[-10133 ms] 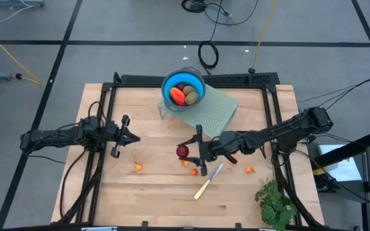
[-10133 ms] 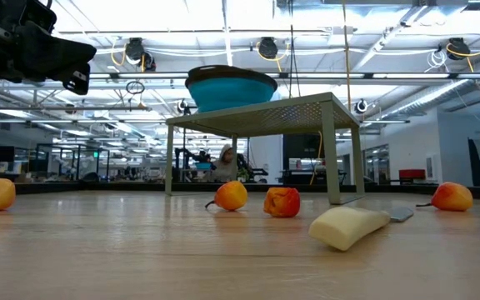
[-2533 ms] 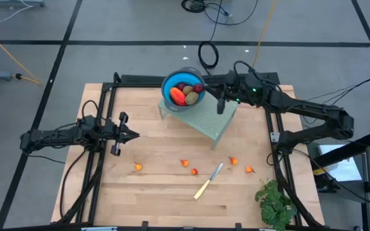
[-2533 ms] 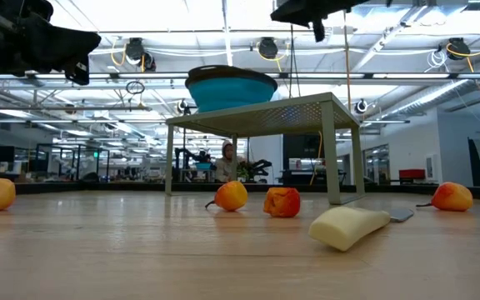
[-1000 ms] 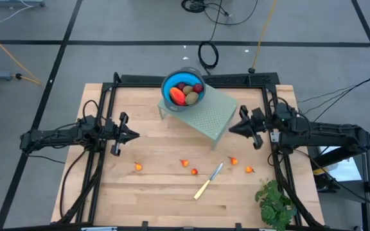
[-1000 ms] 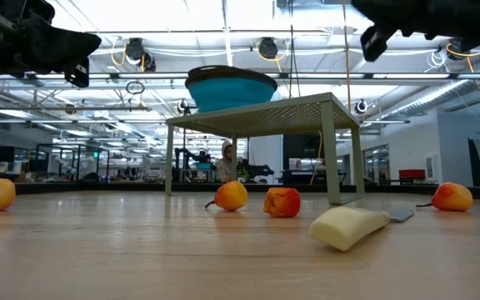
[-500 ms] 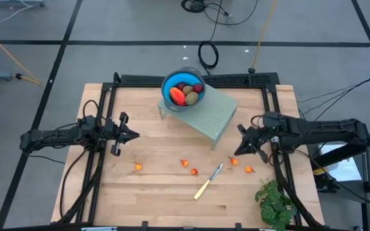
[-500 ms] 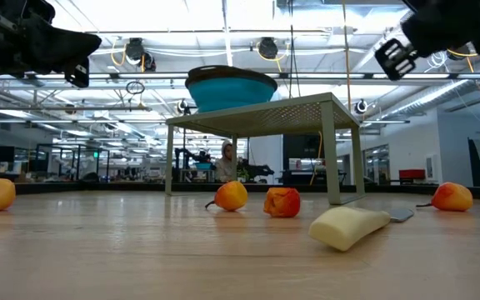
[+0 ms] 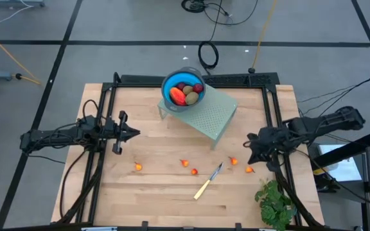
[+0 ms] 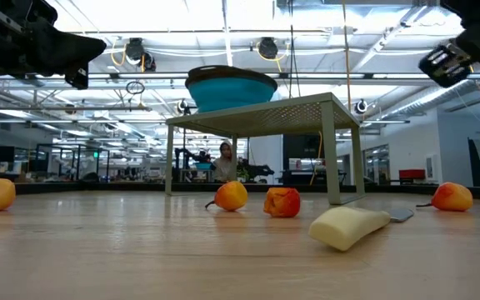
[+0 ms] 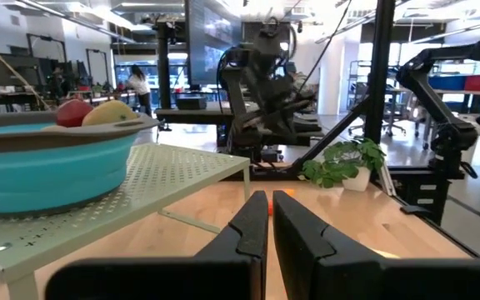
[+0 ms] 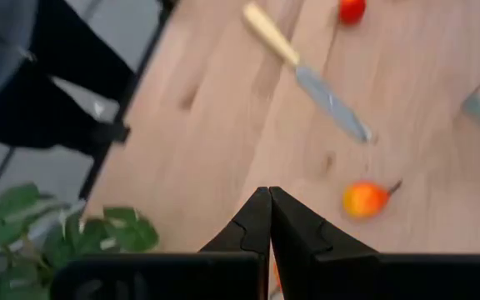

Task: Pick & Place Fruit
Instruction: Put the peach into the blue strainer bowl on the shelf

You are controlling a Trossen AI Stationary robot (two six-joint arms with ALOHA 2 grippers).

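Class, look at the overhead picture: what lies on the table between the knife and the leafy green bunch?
In the high view, two small orange fruits lie between the knife and the green bunch; the remaining stretch is bare wood.

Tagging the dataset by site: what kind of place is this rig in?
Likely a robotics lab or open industrial workspace: ceiling lights on exposed trusses, another robot arm on a bench behind, cables on the grey floor.

Wooden table [image 9: 153, 199]: knife [image 9: 209, 181], small fruits [image 9: 138, 167], greens [image 9: 276, 204]
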